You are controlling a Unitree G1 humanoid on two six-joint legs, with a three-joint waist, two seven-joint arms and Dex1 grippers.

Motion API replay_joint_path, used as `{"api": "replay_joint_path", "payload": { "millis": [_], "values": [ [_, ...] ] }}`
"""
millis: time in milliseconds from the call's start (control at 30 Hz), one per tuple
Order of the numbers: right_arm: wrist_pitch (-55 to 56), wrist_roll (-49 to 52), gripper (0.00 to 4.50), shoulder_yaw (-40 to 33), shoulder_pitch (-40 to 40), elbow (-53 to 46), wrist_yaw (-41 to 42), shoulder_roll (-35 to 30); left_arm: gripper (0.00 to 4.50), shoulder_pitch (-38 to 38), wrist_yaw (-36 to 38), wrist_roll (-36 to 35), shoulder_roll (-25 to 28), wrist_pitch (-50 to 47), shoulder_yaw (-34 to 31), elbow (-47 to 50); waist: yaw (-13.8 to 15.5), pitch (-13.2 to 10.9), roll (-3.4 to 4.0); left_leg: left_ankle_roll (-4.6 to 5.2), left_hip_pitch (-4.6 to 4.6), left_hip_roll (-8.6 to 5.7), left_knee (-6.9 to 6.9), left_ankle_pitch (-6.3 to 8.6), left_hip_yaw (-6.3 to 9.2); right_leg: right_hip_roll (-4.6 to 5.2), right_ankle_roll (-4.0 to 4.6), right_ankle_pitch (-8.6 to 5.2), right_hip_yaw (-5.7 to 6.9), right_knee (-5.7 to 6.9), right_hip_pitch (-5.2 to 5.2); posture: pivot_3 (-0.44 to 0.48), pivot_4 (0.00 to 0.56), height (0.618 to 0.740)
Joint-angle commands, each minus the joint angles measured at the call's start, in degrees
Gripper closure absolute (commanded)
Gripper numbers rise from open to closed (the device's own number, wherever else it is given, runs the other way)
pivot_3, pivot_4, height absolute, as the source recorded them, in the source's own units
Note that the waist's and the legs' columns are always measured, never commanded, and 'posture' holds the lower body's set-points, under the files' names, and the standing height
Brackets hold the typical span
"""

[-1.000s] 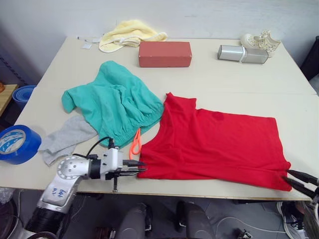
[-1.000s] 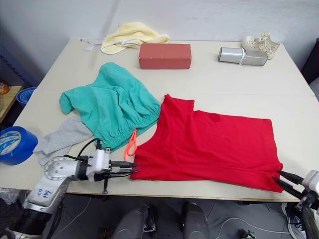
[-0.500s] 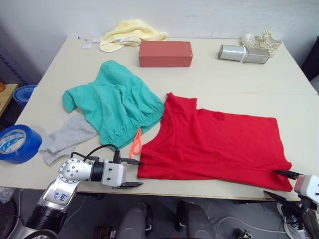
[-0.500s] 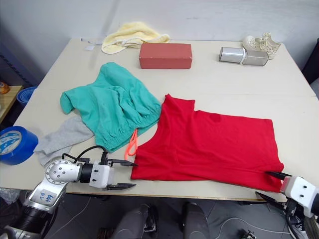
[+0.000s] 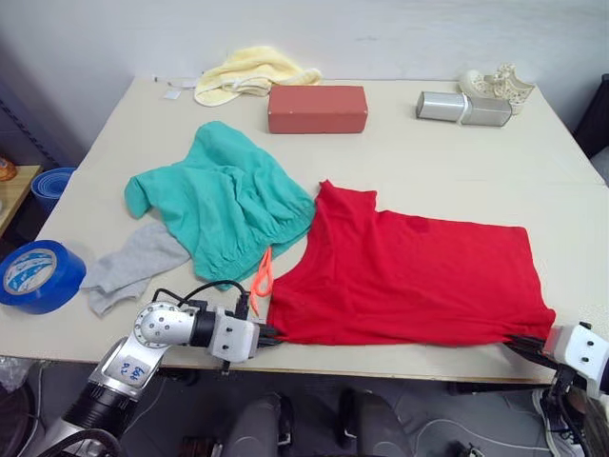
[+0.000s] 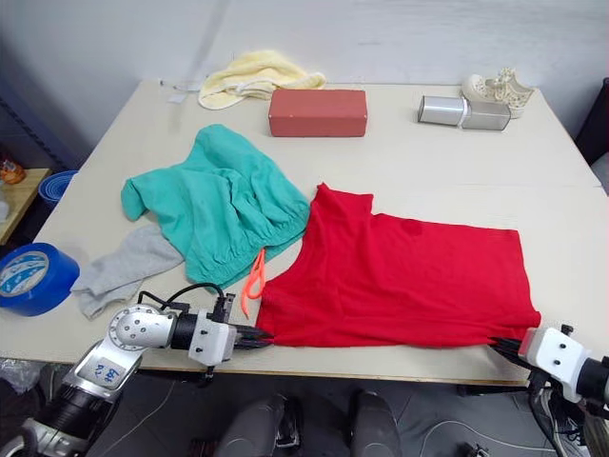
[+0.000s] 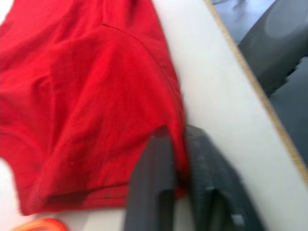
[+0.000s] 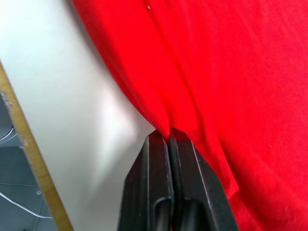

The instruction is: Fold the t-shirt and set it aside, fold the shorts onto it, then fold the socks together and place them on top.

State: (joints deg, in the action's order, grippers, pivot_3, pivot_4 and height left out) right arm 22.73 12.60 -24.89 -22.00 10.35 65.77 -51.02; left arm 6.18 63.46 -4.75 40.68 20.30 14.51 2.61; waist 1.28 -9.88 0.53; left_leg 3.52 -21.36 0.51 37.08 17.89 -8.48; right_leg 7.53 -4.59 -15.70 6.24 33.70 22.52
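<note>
- The t-shirt (image 5: 409, 278) is being kept flat at the table's (image 5: 457, 143) near edge.
- Its near-left corner is being pinched by the closed left gripper (image 5: 269, 334).
- Its near-right corner is being pinched by the closed right gripper (image 8: 168, 137).

A wide cream bench (image 5: 447, 157) with a thin wooden edge stands against a plain pale grey wall (image 5: 381, 33). Soft, even light falls over its top. Beyond the bench's left edge sit a low wooden surface (image 5: 8, 181) and a blue round container (image 5: 49, 181). Below the near edge the floor (image 5: 447, 428) is dark grey, with cables lying across it.
</note>
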Motion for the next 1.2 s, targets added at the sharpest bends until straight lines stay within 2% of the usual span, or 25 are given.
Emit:
{"api": "replay_joint_path", "payload": {
  "millis": [33, 167, 367, 433, 700, 767, 900, 1033, 1200],
  "values": [
    [0.3, 3.0, 4.50, -1.9, -3.6, -0.3, 4.0, -2.1, 4.47, -4.1, 4.0, -2.0, 3.6, -2.3, 0.9, 2.4, -0.1, 0.0, 0.03, -0.18, 0.00, 0.00, -0.06, -0.05, 0.00, 0.00, -0.25, 0.07, 0.04, 0.07, 0.06, 0.000, 0.150, 0.740],
    [0.1, 4.7, 4.50, -3.6, -7.5, -1.2, 6.0, -2.9, 4.47, -7.6, 4.6, -5.0, 6.2, -3.2, -0.4, 7.1, -0.1, 0.0, 0.03, -0.76, 0.06, 0.19, -0.08, 0.18, 0.05, -0.16, -0.26, -0.41, 0.19, 0.22, 0.08, 0.000, 0.150, 0.740],
    [-1.9, 6.3, 4.50, -5.1, -11.0, -3.7, 7.1, -2.9, 4.47, -10.7, 4.4, -6.8, 7.6, -4.1, -1.2, 10.8, -0.1, 0.0, -0.03, -0.63, 0.05, 0.19, 0.01, 0.42, 0.05, -0.15, -0.33, -0.56, 0.17, 0.21, 0.03, 0.000, 0.150, 0.740],
    [-2.8, 6.5, 4.50, -5.5, -12.2, -4.7, 7.2, -2.8, 4.47, -11.2, 4.3, -7.3, 7.6, -4.3, -1.5, 11.5, 0.0, 0.0, -0.04, -0.30, 0.06, 0.19, 0.04, 0.61, 0.05, -0.14, -0.36, -0.54, 0.14, 0.21, 0.01, 0.000, 0.150, 0.740],
    [-5.4, 7.1, 4.50, -7.1, -14.5, -7.5, 6.0, -1.4, 4.47, -12.8, 3.3, -7.6, 7.6, -5.8, -2.8, 12.9, 0.0, 0.0, -0.02, -0.33, 0.07, 0.19, -0.01, 0.59, 0.05, -0.13, -0.31, -0.57, 0.12, 0.21, 0.05, 0.000, 0.150, 0.740],
    [-9.5, 10.2, 4.50, -8.1, -15.0, -9.3, 5.5, -0.3, 4.47, -13.6, 3.4, -10.8, 7.8, -9.6, -3.7, 14.4, 0.0, 0.0, -0.03, -0.37, 0.07, 0.19, 0.00, 0.58, 0.05, -0.14, -0.30, -0.57, 0.12, 0.21, 0.06, 0.000, 0.150, 0.740],
    [-14.8, 13.2, 3.54, -9.2, -16.0, -12.8, 6.1, -0.1, 3.49, -13.9, 4.0, -15.8, 8.6, -16.3, -5.8, 17.3, -0.1, -0.1, 0.02, -0.36, 0.05, 0.19, 0.02, 0.59, 0.05, -0.13, -0.30, -0.57, 0.11, 0.22, 0.05, 0.000, 0.150, 0.740],
    [-16.7, 13.2, 2.22, -10.3, -16.0, -14.4, 6.4, -0.1, 2.27, -12.9, 3.8, -18.0, 9.1, -21.0, -8.1, 18.1, -0.1, -0.1, 0.02, -0.33, 0.08, 0.19, 0.02, 0.59, 0.06, -0.13, -0.31, -0.57, 0.11, 0.22, 0.03, 0.000, 0.150, 0.740],
    [-23.5, 16.8, 0.44, -17.1, -19.4, -20.0, 6.4, 0.3, 0.63, -11.4, 6.6, -26.3, 14.1, -30.9, -16.2, 17.4, 0.0, -0.1, 0.10, -0.35, 0.02, 0.19, 0.00, 0.58, 0.08, -0.14, -0.28, -0.58, 0.13, 0.25, 0.10, 0.000, 0.150, 0.740]
  ]
}}
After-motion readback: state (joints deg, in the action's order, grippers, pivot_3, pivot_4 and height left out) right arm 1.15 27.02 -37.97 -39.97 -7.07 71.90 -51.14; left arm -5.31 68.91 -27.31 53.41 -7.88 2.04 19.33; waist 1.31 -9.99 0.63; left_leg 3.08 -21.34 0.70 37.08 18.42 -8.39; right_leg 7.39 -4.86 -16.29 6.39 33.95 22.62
